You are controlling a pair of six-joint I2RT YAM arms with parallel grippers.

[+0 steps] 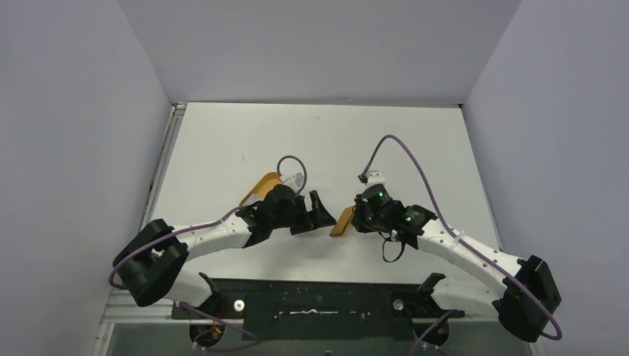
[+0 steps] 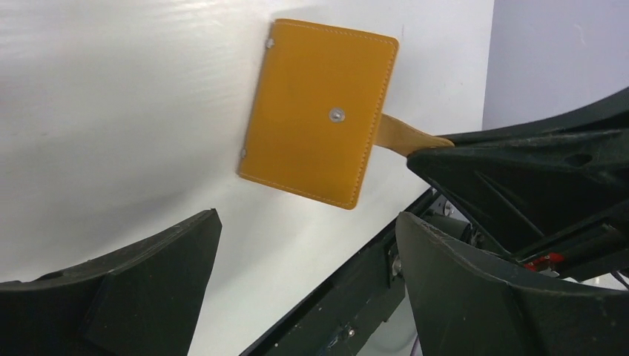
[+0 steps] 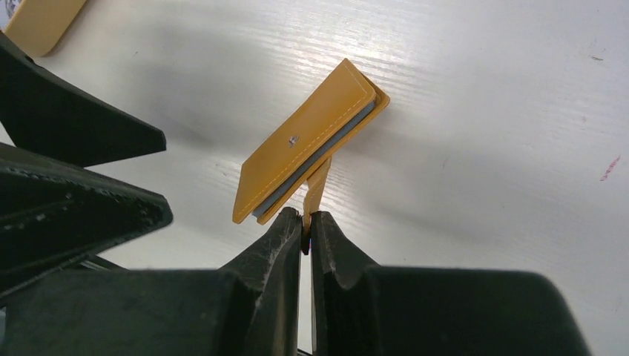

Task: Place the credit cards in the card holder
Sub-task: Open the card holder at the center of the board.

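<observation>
The white bench (image 1: 245, 133) carries the scene. Over its near middle the left gripper (image 2: 308, 222) hangs with jaws spread wide, holding nothing. The right gripper (image 3: 306, 222) is pinched tight on a strap (image 3: 317, 182). An orange tray (image 1: 265, 182) shows partly from behind the left arm (image 1: 215, 236). Between the grippers the folded card holder (image 3: 311, 126) stands tilted, hanging by that strap. A grey-blue credit card (image 3: 282, 191) edge shows between its leaves, and a snap stud (image 2: 337, 114) sits on its face

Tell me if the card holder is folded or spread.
Folded, unsnapped: card holder covers lie together over a grey card edge; the right gripper pinches its loose strap.
</observation>
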